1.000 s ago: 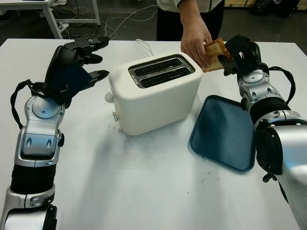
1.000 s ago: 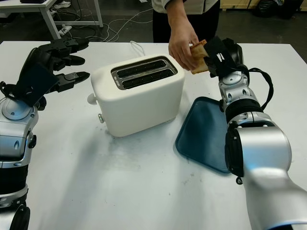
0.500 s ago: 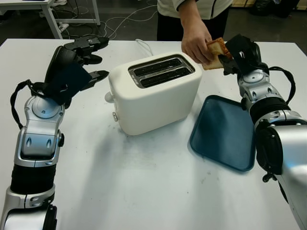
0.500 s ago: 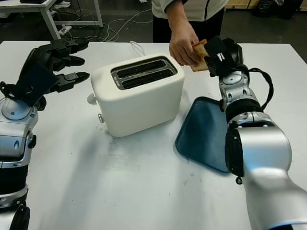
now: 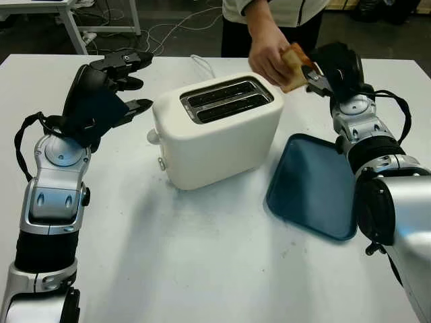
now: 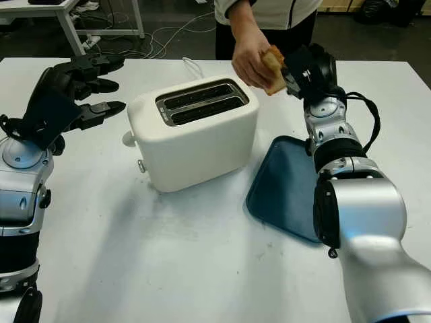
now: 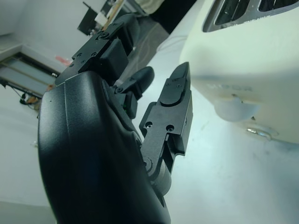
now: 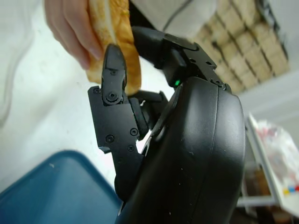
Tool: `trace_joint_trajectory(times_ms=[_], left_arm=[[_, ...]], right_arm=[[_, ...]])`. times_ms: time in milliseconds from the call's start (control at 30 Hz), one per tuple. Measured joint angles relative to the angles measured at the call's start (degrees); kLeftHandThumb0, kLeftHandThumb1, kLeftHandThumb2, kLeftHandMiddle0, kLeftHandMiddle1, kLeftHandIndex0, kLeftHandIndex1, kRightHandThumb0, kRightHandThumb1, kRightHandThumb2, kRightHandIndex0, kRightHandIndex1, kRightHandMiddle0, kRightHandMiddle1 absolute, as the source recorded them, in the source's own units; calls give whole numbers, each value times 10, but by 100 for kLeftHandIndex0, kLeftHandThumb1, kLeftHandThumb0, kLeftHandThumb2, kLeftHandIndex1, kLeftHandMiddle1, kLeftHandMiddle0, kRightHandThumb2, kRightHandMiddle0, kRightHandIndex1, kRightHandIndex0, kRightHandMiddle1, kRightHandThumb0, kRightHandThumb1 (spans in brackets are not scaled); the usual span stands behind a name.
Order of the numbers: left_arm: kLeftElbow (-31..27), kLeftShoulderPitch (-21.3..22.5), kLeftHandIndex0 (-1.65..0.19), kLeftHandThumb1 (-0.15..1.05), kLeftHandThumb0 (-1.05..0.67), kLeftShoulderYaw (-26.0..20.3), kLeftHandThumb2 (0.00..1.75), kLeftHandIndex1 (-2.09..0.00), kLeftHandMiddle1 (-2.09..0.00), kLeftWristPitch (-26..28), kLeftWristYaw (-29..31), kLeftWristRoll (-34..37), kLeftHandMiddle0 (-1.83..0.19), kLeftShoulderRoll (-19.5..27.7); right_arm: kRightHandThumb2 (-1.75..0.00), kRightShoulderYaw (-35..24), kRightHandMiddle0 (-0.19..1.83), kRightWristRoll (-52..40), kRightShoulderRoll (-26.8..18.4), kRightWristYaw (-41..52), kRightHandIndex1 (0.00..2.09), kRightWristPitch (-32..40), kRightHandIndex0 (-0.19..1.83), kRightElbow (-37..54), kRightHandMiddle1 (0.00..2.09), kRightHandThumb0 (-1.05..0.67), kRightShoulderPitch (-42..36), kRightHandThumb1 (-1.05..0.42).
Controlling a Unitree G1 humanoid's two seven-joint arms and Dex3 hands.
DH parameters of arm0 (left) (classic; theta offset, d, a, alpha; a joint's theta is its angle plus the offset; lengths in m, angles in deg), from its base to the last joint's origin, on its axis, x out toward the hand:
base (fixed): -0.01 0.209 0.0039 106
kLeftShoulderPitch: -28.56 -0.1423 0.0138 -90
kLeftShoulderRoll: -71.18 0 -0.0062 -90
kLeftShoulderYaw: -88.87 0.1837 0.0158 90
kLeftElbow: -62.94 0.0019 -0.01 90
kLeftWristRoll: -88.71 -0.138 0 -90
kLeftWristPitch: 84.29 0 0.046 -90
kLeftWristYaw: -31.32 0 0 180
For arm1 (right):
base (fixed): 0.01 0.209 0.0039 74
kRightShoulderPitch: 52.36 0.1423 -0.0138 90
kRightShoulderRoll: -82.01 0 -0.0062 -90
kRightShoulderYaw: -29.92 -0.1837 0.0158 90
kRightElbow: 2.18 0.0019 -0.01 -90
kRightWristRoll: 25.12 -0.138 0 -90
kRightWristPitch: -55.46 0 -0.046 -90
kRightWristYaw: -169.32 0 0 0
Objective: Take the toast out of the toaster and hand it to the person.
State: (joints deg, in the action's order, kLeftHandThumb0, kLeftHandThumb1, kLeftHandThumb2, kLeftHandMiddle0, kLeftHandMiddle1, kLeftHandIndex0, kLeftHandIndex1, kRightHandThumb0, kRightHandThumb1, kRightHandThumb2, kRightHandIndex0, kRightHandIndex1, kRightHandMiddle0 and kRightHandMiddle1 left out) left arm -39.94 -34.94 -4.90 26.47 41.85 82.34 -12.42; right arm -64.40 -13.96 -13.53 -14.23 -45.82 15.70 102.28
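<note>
1. My right hand (image 5: 322, 67) was raised beyond the far corner of the dark blue, round-cornered plastic tray (image 5: 314, 185), its black fingers against the browned, crusty slice of toast (image 5: 293, 57); I could not tell whether they clamped it.
2. The person's hand (image 5: 268, 51) gripped the slice's other side.
3. My left hand (image 5: 114, 84) hovered open beside the smooth, boxy white toaster (image 5: 215, 131).

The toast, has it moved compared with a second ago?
Yes. The toast, in the person's hand, has risen and shifted slightly toward the toaster, away from the right hand.
</note>
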Motion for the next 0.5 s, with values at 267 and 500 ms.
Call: trace_joint_trajectory(times_ms=[267, 500], left_arm=[[-110, -88, -57, 92, -30, -44, 9, -8, -77, 15, -21, 27, -32, -40], [-226, -198, -54, 92, -32, -91, 12, -6, -66, 28, -46, 65, -33, -96]], right_arm=[[-59, -29, 28, -84, 16, 70, 0, -42, 27, 270, 0, -46, -191, -92], [-61, -28, 31, -133, 57, 105, 2, 5, 30, 563, 2, -55, -436, -92]])
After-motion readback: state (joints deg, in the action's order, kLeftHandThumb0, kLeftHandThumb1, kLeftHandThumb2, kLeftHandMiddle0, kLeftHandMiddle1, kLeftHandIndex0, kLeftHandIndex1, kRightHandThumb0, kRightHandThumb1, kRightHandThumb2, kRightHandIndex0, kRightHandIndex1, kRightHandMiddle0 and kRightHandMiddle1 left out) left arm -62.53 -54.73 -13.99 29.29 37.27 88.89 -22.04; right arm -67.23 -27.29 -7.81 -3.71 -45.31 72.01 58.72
